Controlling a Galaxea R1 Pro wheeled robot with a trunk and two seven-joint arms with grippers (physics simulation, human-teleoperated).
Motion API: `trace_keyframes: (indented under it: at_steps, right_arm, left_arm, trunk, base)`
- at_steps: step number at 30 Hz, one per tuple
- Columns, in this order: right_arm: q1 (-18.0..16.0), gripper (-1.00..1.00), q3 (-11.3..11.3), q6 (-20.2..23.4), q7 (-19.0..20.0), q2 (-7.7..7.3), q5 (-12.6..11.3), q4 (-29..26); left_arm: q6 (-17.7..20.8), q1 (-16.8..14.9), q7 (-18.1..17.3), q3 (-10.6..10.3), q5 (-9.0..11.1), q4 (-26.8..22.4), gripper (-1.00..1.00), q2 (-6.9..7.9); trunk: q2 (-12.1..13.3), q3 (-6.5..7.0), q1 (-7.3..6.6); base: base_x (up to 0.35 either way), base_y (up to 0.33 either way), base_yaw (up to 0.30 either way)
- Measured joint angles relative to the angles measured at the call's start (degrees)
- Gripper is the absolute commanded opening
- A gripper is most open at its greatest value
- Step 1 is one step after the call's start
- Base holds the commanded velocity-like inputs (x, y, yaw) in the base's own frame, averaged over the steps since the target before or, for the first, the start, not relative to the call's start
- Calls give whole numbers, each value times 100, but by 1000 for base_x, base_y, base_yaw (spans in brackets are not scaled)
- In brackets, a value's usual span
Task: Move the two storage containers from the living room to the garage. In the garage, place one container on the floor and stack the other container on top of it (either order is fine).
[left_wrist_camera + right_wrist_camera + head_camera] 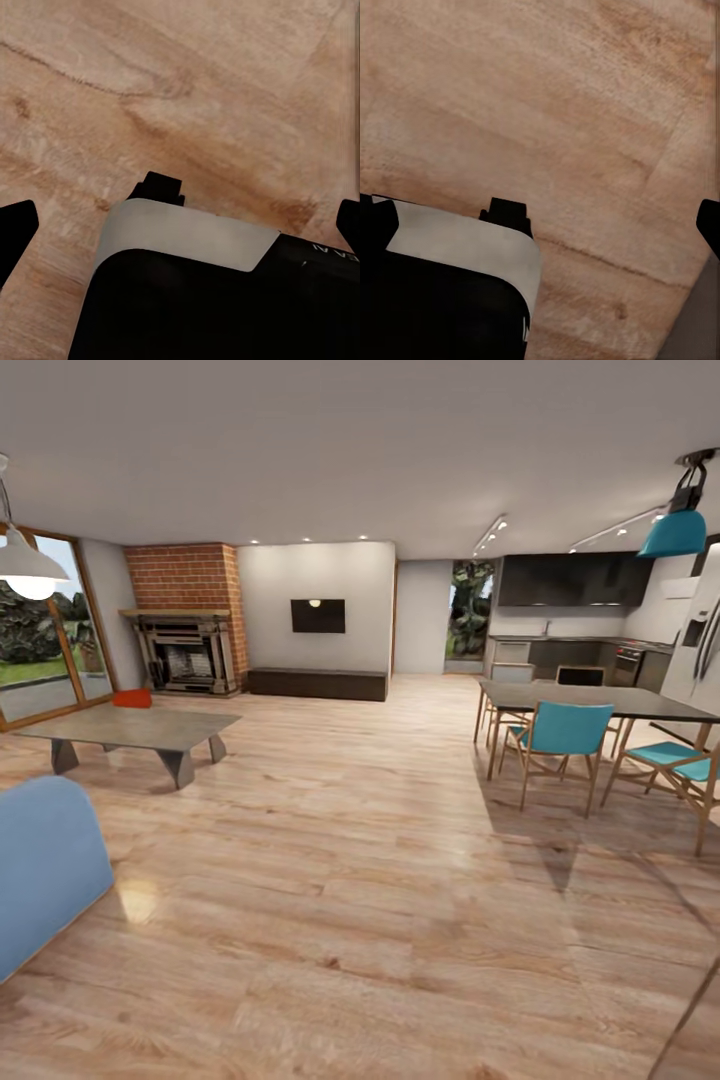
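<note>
One red-orange storage container (132, 698) sits on the wood-plank floor of the living room, far off at the left, just in front of the brick fireplace (186, 650) and behind the low coffee table (130, 728). In the left wrist view my left gripper (182, 225) is open, its dark fingertips (15, 234) spread wide over the plank floor and part of my own black-and-grey body. The right wrist view has my right gripper (542, 221) open too, over bare planks, with nothing between its fingers.
A blue armchair (45, 860) stands close at the left. A dining table (600, 702) with teal chairs (565, 735) fills the right side. A wall TV (318, 615) hangs above a long dark bench (317, 683) at the back. Wide wood floor (350, 840) lies ahead.
</note>
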Motion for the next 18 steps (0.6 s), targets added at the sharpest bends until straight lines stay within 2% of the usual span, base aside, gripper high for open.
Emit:
trace_keyframes:
  at_steps: [18]
  right_arm:
    - [0,100,0,-3,-3,2,-1,0]
  left_arm:
    - [0,0,0,0,0,0,100,3]
  trunk:
    - [0,0,0]
  base:
    - [326,0,0]
